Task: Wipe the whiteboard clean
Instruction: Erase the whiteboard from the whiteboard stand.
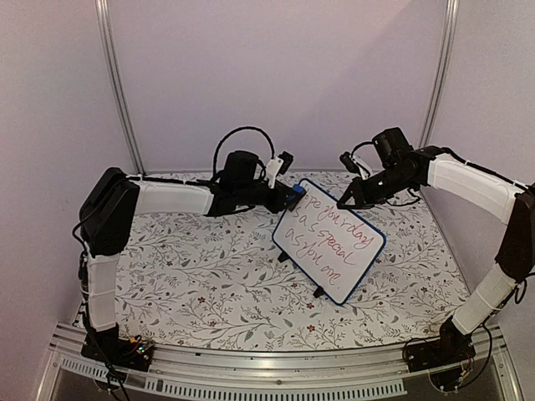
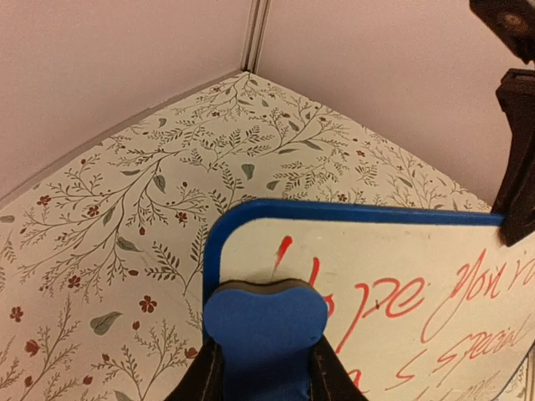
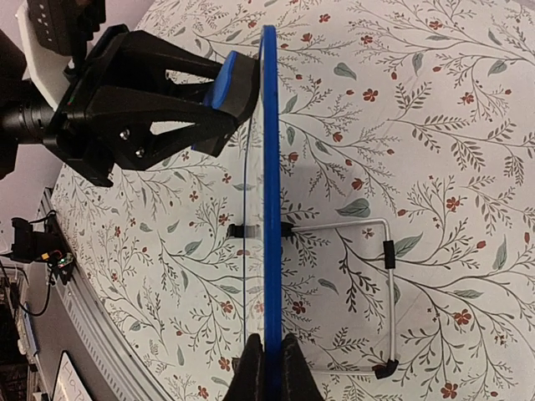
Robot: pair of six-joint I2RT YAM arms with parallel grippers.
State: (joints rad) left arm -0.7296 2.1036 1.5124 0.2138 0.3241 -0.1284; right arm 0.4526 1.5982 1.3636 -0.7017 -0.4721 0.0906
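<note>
The whiteboard (image 1: 330,241), white with a dark blue frame and red handwriting, stands tilted on its wire stand at the table's middle right. My left gripper (image 1: 292,197) is shut on a small blue eraser (image 2: 266,330), whose felt edge presses on the board's top left corner (image 2: 251,219), beside the first red letters. My right gripper (image 1: 345,200) is shut on the board's upper frame edge (image 3: 269,167), seen edge-on between its fingers in the right wrist view, where the left gripper and eraser (image 3: 236,79) show at the far end.
A floral-patterned cloth (image 1: 201,276) covers the table. The board's wire stand (image 3: 386,276) rests on the cloth behind it. Plain walls and two metal posts (image 1: 117,83) enclose the back.
</note>
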